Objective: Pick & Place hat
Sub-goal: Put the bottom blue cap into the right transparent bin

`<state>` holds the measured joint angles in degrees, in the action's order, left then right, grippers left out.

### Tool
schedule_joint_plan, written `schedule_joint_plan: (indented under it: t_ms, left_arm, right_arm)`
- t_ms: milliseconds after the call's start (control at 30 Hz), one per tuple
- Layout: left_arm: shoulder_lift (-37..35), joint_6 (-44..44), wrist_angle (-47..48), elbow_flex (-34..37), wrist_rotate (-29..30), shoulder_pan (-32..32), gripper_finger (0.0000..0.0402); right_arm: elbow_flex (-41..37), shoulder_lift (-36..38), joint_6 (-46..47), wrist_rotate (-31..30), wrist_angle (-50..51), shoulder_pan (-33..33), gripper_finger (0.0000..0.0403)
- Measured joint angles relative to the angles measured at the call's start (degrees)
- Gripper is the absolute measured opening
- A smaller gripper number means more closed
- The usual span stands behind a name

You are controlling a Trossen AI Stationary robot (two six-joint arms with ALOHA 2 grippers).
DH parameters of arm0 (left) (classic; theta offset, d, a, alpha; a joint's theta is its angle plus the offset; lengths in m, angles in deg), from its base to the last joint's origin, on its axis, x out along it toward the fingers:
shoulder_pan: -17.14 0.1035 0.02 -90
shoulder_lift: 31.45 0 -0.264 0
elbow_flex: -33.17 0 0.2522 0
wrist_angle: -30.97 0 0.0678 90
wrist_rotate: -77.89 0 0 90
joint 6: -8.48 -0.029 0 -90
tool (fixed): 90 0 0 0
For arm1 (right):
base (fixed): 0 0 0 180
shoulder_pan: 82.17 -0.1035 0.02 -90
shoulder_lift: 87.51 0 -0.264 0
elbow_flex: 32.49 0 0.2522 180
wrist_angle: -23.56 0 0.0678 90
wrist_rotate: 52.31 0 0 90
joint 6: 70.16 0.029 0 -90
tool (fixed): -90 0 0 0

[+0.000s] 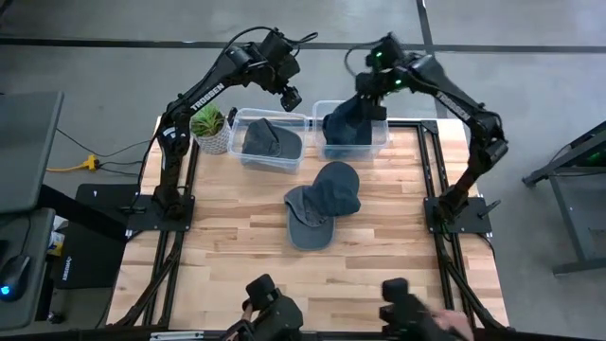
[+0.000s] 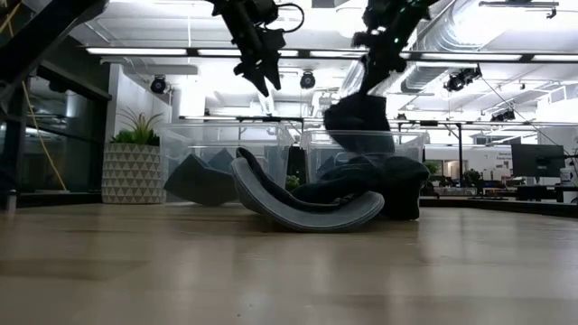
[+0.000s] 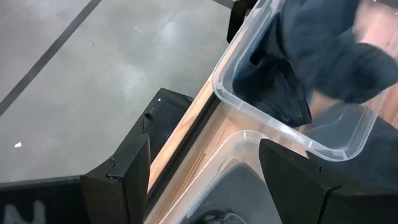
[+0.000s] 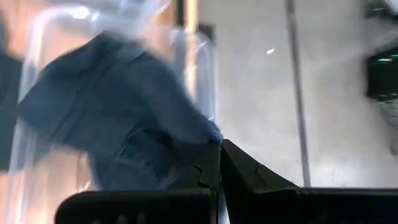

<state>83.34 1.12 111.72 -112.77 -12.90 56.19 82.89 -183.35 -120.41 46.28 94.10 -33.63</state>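
Note:
Two clear bins stand at the table's far edge. The left bin (image 1: pixel 270 140) holds a dark grey hat (image 1: pixel 272 139). Over the right bin (image 1: pixel 377 142) hangs a navy hat (image 1: pixel 347 126), with my right gripper (image 4: pixel 217 168) shut on it. My left gripper (image 3: pixel 205 180) stands open in the air above the left bin's far rim and touches nothing. Mid-table lie two more hats: a navy cap (image 1: pixel 338 187) resting partly on a grey cap (image 1: pixel 308 223), whose brim curls up off the wood (image 2: pixel 307 212). My right gripper pinches an edge of the navy hat (image 4: pixel 198 146) between its two shut fingers, coming slanting down from above. The hat (image 2: pixel 359 122) hangs slack below the fingers, and its lower part dips past the right bin's rim.
A potted plant (image 1: pixel 210 128) stands at the far left corner beside the left bin. The near half of the wooden table (image 1: pixel 312 275) lies bare in front of the two caps. Dark frame rails run along both side edges.

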Motion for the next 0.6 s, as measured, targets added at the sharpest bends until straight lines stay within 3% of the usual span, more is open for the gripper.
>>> schedule_joint_plan:
  t_ms: [333, 600]
  left_arm:
    - [0.0, -0.4, 0.0, 0.0, 0.0, 0.0, 0.0243]
    - [0.0, -0.3, 0.1, 0.0, 0.0, 0.0, 0.0243]
  right_arm:
    - [0.0, -11.1, -2.6, -9.1, -0.3, -6.1, 0.0000]
    - [0.0, -13.1, -1.2, -11.9, -5.6, -7.6, 0.0001]
